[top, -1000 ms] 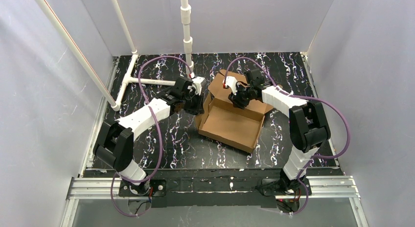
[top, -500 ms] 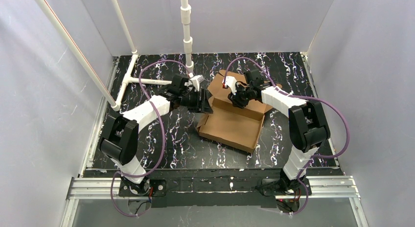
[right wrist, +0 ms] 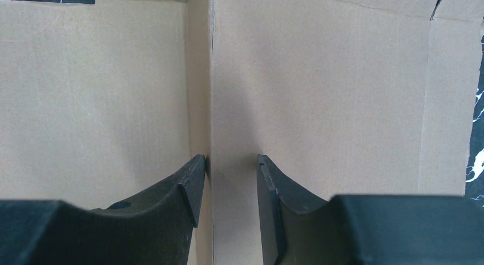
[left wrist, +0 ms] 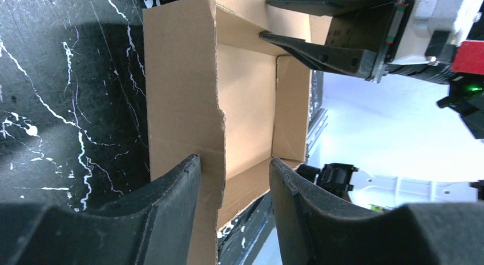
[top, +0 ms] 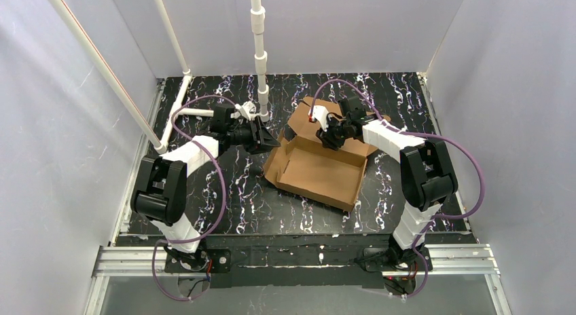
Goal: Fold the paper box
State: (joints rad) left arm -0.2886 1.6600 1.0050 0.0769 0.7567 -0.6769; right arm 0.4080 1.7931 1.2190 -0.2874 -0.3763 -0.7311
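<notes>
The plain brown corrugated cardboard paper box [top: 319, 171] lies right of centre on the black, white-veined marbled tabletop [top: 234, 196]. It is part-formed into a shallow tray. The near, left and far walls are raised, and a loose panel lies flat behind it.

The left pincer [left wrist: 235, 165] stands about half open. The notched edge of the left wall lies between its jaws, against one black finger [left wrist: 171, 208] but unclamped. The right pincer [right wrist: 231, 159] is likewise about half open, astride an upright cardboard edge at the far wall. The gap is wider than the board, so nothing is gripped.

Hazards, as judged from here:
- Neither wall is held, so the creases may spring the walls back outward.
- If either pincer closes off the crease, it may crush the fluting or buckle the panel.
- The blank is light and lies loose on the smooth tabletop, so a one-sided push may slide or rotate it.

The board is matte, stiff across the panels and weak along the scored folds. The cut edges are thin and stepped.
</notes>
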